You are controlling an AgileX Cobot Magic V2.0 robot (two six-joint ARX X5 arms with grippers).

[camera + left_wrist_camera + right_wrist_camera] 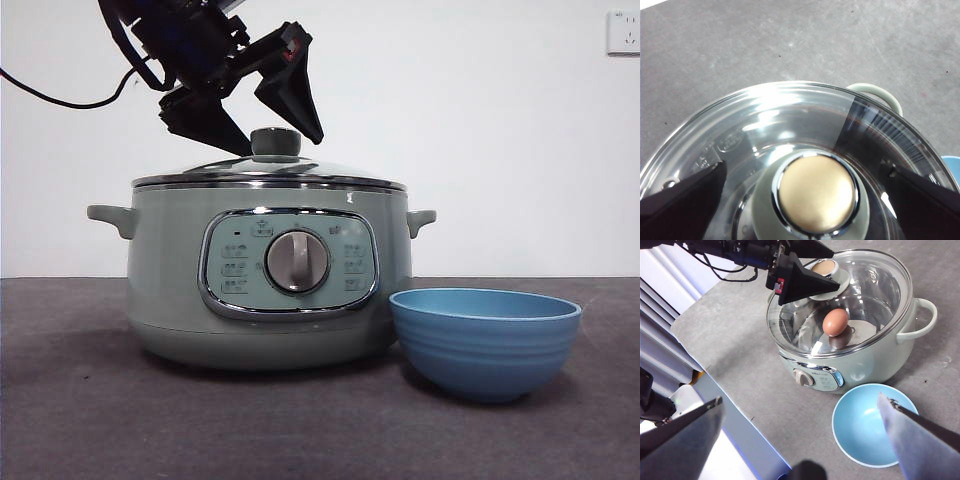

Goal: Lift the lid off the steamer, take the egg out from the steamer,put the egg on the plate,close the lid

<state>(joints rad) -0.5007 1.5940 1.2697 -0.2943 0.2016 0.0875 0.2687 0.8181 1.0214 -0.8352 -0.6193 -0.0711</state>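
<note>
The pale green steamer stands mid-table with its glass lid resting on it. My left gripper comes down from the upper left, open, one jaw on each side of the lid's knob without touching it. The left wrist view shows the knob centred between the wide-apart jaws. Through the lid a brown egg lies inside the steamer. The blue plate, a bowl, stands empty at the steamer's front right. My right gripper hangs open high above the plate.
A steamer handle sticks out on each side. The steamer's dial panel faces the front camera. A white wall with a socket closes the back, and the table edge runs near the right arm.
</note>
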